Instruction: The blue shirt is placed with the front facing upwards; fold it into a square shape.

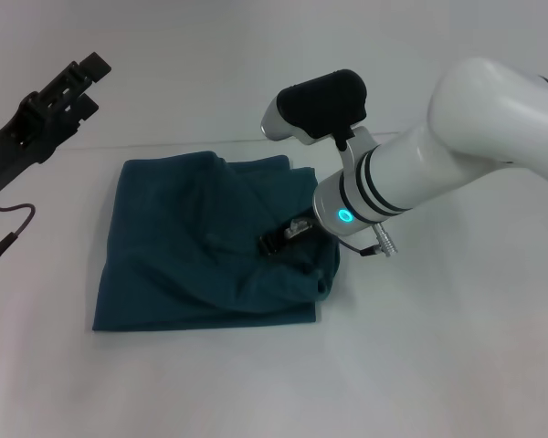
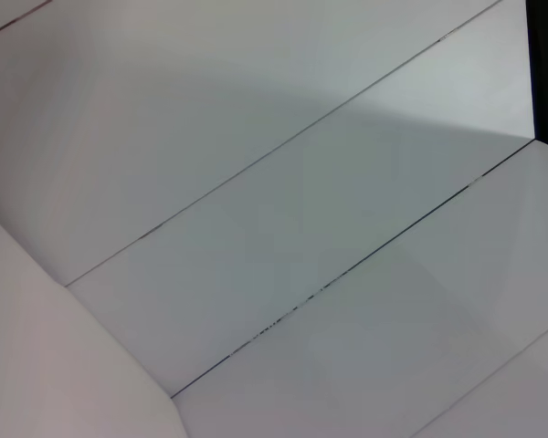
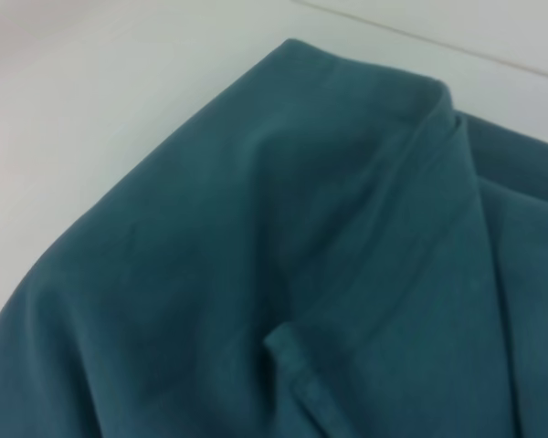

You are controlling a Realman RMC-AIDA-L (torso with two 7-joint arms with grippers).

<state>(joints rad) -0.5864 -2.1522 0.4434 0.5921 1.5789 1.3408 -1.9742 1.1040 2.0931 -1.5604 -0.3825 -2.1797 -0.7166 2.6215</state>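
Cloth is bunched under my right gripper (image 1: 297, 233), which sits low on the blue shirt (image 1: 192, 251) near its right edge. I can make out something dark with a pale glint at the tip, but not whether the gripper is shut on fabric or only pressing into it; I cannot tell. My right wrist view shows nothing but teal folds and a hem edge close up, none of my own gripper.

As I judge it, the risk lies here. If I hold only the top layer, a lift or drag would peel that layer away and leave the rest behind, spoiling the fold. If I hold too much, the whole bundle could slide across the counter (image 1: 438, 365) and lose its outline. The ridge of wrinkles running up and away from my right gripper toward the far edge could also get pressed in as a crooked crease.

The shirt lies left of centre on the white counter, already doubled into a rough four-sided shape. It looks slightly wider left to right than front to back, so its long axis runs across my view. The near edge flares out to the left, and the right side is rumpled. No lettering or neck label shows.

My left gripper (image 1: 68, 87) is raised at the far left, well apart from the shirt, with its prongs spread.
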